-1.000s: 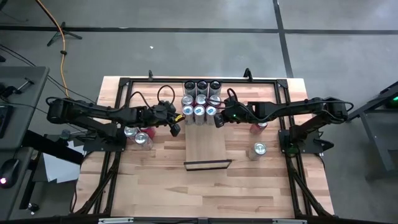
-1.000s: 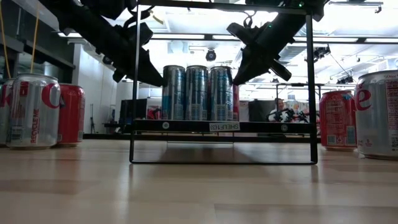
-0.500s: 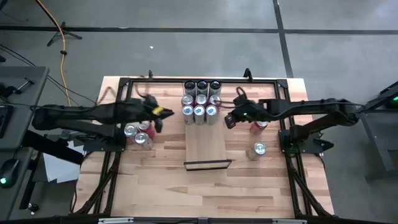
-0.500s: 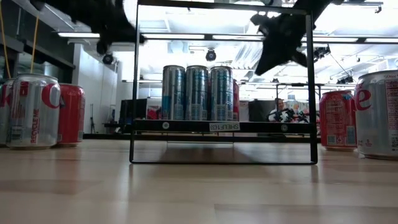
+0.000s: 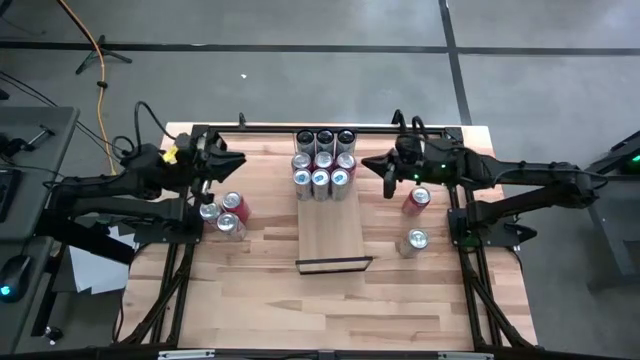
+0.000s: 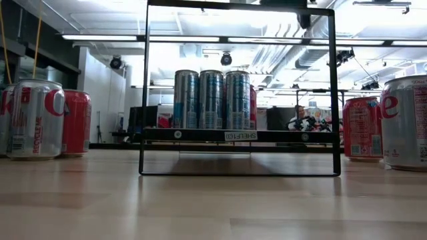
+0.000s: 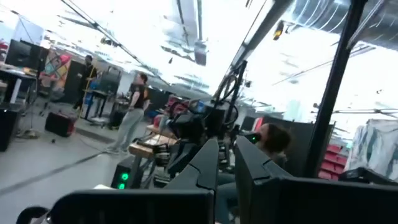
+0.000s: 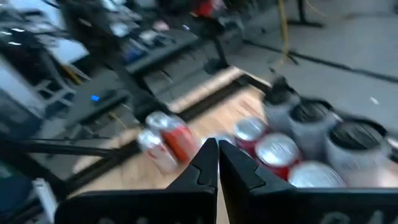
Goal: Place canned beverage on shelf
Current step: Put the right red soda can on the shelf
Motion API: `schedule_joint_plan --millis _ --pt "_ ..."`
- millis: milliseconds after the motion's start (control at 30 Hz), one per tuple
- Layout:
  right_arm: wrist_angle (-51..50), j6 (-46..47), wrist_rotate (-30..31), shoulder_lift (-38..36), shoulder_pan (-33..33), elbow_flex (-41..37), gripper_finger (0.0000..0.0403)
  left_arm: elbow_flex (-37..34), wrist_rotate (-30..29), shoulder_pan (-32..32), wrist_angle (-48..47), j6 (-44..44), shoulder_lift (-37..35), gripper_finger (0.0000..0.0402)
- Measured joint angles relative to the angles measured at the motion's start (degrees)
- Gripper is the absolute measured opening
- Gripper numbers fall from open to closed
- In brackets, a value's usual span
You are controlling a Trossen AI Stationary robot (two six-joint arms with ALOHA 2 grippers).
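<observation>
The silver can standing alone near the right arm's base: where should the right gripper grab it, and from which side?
Grip the silver can around its upright cylindrical body, probably coming in level from the red can's side, where the right gripper is. It stands clear of everything, so fingers fit either side. The gripper is shut; open it first.

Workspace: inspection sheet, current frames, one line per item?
Surface: striped butcher-block wooden tabletop, black frame around it.
Job's things: long pale wooden shelf board; nine cans grouped at its far end.
Clutter: three loose cans left of the board; red can and silver can to its right.
Grippers: left pincer shut, empty, raised; right pincer shut, empty, raised.
Cables: orange cord on the floor.
Surroundings: people beyond the table.
</observation>
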Motion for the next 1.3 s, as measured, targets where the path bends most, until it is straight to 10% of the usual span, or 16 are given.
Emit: schedule_joint_plan --millis 1300 --pt "4.1 -4.9 -1.7 0.0 0.0 0.0 0.0000 0.0 -0.4 0.0 -0.4 1.4 4.5 0.0003"
